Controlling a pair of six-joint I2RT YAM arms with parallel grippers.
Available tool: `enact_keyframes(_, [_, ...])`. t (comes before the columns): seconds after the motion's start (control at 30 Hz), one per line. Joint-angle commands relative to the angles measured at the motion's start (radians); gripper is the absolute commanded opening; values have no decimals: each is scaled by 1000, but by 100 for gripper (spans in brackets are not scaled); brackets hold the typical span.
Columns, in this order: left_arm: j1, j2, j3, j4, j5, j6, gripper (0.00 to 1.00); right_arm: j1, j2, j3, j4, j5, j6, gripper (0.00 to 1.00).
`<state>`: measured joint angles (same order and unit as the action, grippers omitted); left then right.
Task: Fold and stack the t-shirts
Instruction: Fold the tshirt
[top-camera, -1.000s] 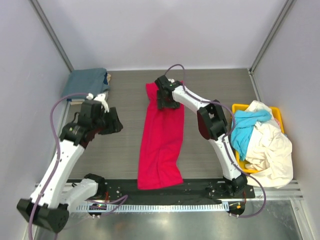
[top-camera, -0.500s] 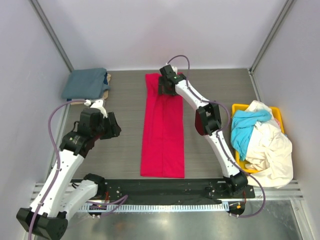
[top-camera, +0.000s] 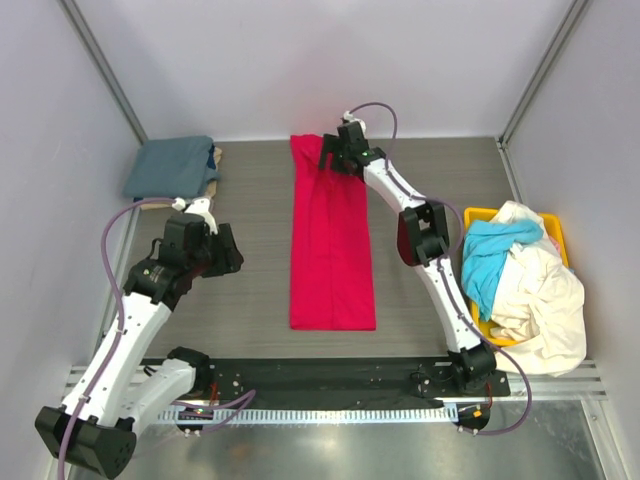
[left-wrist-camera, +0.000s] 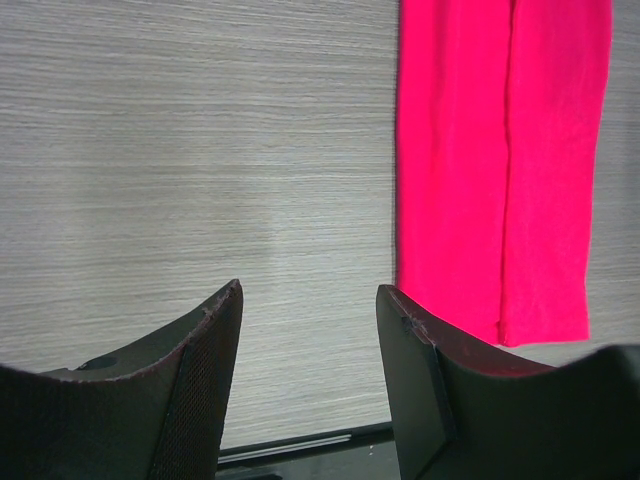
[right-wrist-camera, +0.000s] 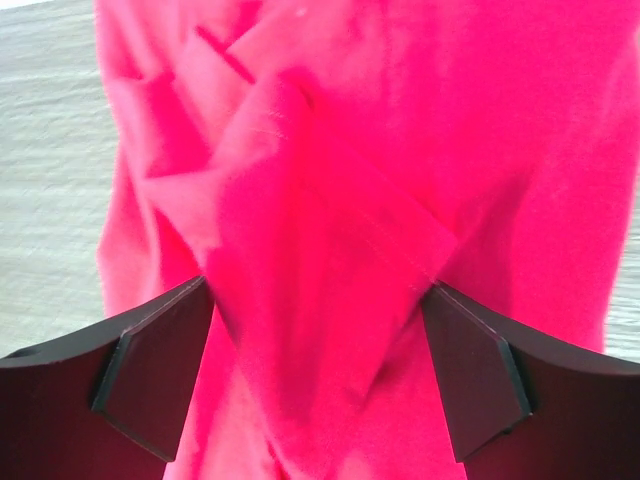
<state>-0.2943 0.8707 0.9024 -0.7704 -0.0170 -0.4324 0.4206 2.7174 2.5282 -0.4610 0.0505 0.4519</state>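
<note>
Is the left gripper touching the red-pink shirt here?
Apart. The top external view shows the left gripper over bare table, with a clear strip of tabletop between it and the red-pink shirt.

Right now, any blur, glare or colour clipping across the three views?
Top external: sharp, evenly lit, faint shadows. Left wrist: grey wood-grain table crisp, its dark fingers soft. Right wrist: bright red-pink cloth t-shirt dominates, oversaturated, folds soft.
</note>
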Motion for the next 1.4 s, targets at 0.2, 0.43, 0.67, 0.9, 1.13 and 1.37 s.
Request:
enact_keyframes(0.2, [-2, 1, 9, 36, 78, -17, 58, 7, -457, -346, 85, -60, -41, 94])
enact_keyframes(0.43, [-54, 25, -59, 92, 147, -141, 56, 9, -1026, -946, 32, 69, 68, 94])
enact_keyframes(0.67, [-132, 36, -170, 150, 132, -274, 56, 67, -1480, -1660, -34, 49, 258, 92])
enact_keyframes(0.9, [-197, 37, -344, 318, 138, -374, 56, 320, -1624, -1882, -48, 69, 433, 90])
enact_keyframes(1.13, [-253, 74, -459, 411, 126, -430, 56, 423, -1641, -1951, -28, 112, 522, 87])
enact_keyframes(1.37, [-286, 108, -525, 532, 121, -462, 56, 434, -1590, -2045, 86, 92, 554, 75])
